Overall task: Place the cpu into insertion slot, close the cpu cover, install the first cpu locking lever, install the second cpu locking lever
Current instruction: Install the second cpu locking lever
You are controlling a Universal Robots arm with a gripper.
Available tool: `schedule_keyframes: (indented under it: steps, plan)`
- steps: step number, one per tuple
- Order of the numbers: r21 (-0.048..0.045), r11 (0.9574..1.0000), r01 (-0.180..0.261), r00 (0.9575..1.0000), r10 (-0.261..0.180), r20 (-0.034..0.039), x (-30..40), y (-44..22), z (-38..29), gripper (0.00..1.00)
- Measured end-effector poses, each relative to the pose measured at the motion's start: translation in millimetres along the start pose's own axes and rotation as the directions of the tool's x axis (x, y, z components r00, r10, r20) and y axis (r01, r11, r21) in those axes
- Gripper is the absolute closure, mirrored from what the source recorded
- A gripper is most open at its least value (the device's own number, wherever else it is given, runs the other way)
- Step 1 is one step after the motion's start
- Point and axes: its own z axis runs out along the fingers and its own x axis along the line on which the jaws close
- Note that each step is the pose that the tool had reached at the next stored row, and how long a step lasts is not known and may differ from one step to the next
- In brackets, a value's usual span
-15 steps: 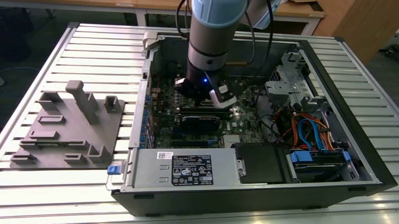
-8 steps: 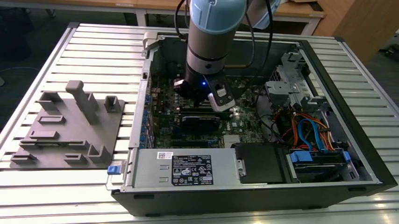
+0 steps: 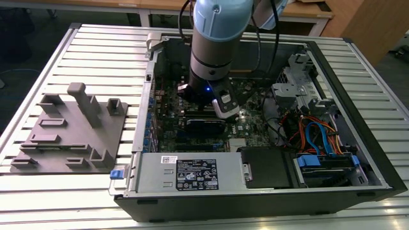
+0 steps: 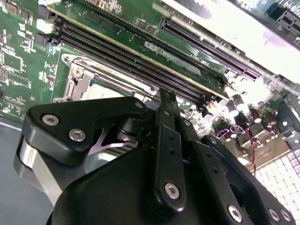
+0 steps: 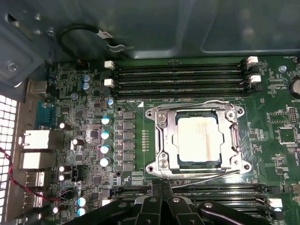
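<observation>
In the first wrist view the cpu lies flat in the insertion slot on the green motherboard. The silvery cpu cover is down around it. One wire locking lever runs along the socket's far side. The other lever slants along the near side, and its end reaches toward my gripper. The black fingers stand pressed together, tip at the socket's edge. I cannot tell whether they touch the lever. In the exterior view the gripper reaches down inside the case.
Long black memory slots flank the socket on both sides. The open computer case walls in the board, with a power supply, drive cage and cables. A grey fixture plate lies at the exterior view's left.
</observation>
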Motion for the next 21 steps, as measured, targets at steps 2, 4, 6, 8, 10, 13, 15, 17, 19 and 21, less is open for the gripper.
schedule_keyframes:
  steps: [2, 4, 6, 8, 10, 13, 15, 17, 19, 21]
  plan:
    - [-0.0055, 1.0, -0.002, 1.0, 0.002, 0.0002, 0.0, -2.7, -0.3, 0.9]
    - [-0.0105, 0.9999, -0.004, 1.0, 0.004, 0.0006, -0.1, -4.8, -0.1, 0.9]
    - [-0.0179, 0.9998, -0.007, 1.0, 0.007, 0.0008, -0.1, -6.3, 0.6, 0.9]
    - [-0.0312, 0.9995, -0.009, 1.0, 0.009, 0.0006, 0.1, -7.3, 1.1, 0.9]
    - [-0.0442, 0.999, -0.011, 0.9999, 0.011, 0.0005, 0.4, -8.1, 1.8, 0.9]
    - [-0.0564, 0.9983, -0.012, 0.9999, 0.012, 0.0001, 1.2, -9.1, 3.7, 0.9]
    - [-0.0612, 0.9981, -0.011, 0.9999, 0.011, -0.0002, 2.1, -9.6, 4.9, 0.9]
    - [-0.0658, 0.9978, -0.011, 0.9999, 0.011, -0.0005, 2.6, -9.9, 6.4, 0.9]
    - [-0.0693, 0.9975, -0.012, 0.9999, 0.012, -0.0008, 3.2, -10.4, 8.3, 0.9]
    - [-0.0743, 0.9972, -0.012, 0.9999, 0.012, -0.0009, 4.0, -10.9, 10.2, 0.9]
